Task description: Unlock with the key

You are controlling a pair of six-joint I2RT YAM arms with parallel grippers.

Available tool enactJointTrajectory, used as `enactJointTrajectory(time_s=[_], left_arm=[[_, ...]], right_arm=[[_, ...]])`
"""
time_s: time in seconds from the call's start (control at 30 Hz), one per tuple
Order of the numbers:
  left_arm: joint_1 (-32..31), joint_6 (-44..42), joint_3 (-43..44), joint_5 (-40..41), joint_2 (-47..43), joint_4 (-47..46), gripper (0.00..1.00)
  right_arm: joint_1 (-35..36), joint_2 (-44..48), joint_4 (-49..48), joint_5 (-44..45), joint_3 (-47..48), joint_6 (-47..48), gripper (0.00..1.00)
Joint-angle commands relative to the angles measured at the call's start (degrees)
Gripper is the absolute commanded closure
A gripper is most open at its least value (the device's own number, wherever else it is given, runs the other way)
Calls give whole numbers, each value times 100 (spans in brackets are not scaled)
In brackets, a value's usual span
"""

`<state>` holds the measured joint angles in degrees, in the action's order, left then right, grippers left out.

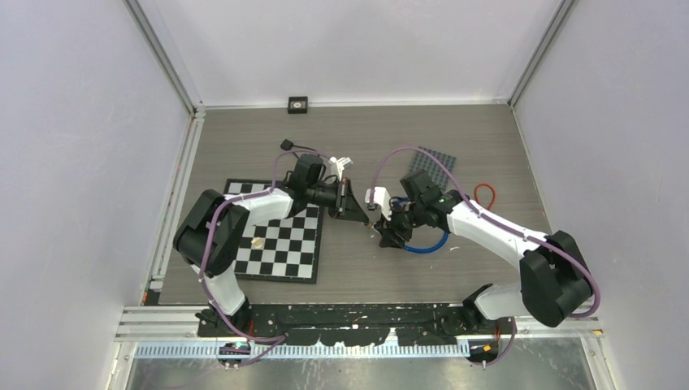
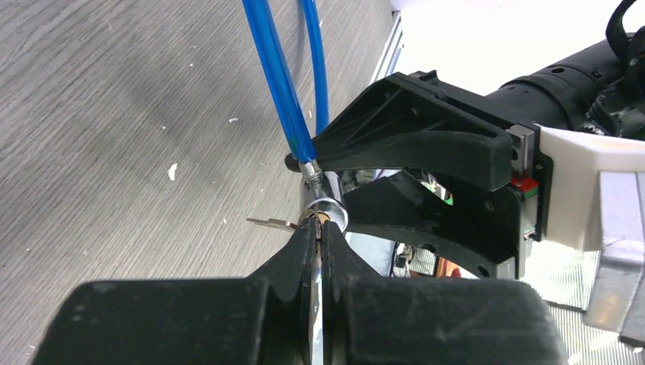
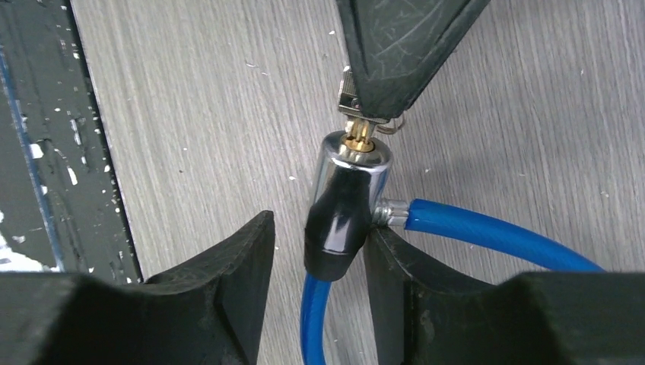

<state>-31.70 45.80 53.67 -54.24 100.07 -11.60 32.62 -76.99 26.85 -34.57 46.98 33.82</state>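
Note:
A cable lock has a chrome and black cylinder (image 3: 346,205) and a blue cable (image 3: 494,232). It is held above the table's middle (image 1: 382,227). My left gripper (image 2: 320,228) is shut on the brass key (image 3: 357,133), whose blade is in the end of the cylinder (image 2: 328,207). A spare key (image 2: 270,223) sticks out sideways on the ring. My right gripper (image 3: 319,236) is open around the lock body. The body rests against its right finger (image 3: 426,289), with a gap to the left finger. In the top view the left gripper (image 1: 357,210) and right gripper (image 1: 388,231) meet tip to tip.
A chessboard (image 1: 280,244) with a small brass piece (image 1: 257,242) lies under the left arm. A dark mat (image 1: 435,166) and a red loop (image 1: 485,195) lie behind the right arm. A black object (image 1: 341,164) and a small black box (image 1: 298,104) are further back.

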Motion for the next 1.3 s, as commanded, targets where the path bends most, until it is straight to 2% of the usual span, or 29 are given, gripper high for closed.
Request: enactJointTrajectory(time_s=[0.0,0.1,0.27,0.3,0.57,0.7,0.77,0.9,1.03,1.07,1.17,1.2,1.27], left_arm=[[27,311,-49,-276,-92,-591,100],[24,370,-82,-327,-74,-674,100],[24,444,-149,-461,-13,-870,100],[24,459,-161,-494,5,-893,100],[-170,571,-135,-600,45,-792,100],[-445,126,-282,-631,-153,-1249,100],[-487,-172,-430,-627,-332,-1514,100],[-488,-635,-443,-642,-563,-1373,100],[-492,-486,-470,-472,-621,-1401,100],[-489,-250,-361,-395,-538,-1138,100],[-467,-264,501,-570,24,677,100],[-465,-189,660,-627,196,964,100],[-463,287,666,-664,393,743,100]], right_arm=[[213,-147,-472,367,16,-161,54],[253,-177,-557,543,58,-246,63],[235,72,-584,639,75,-256,95],[217,156,-579,606,74,-254,99],[-76,430,-339,-188,232,-213,100],[-183,253,253,-1043,519,54,100],[-199,185,451,-1211,581,163,100],[-229,130,541,-1318,573,209,100],[-239,220,275,-1026,521,15,100],[-241,343,74,-653,412,-114,100],[-190,623,-432,348,227,-240,100],[-187,655,-516,609,224,-273,100],[-141,722,-649,987,197,-300,100]])
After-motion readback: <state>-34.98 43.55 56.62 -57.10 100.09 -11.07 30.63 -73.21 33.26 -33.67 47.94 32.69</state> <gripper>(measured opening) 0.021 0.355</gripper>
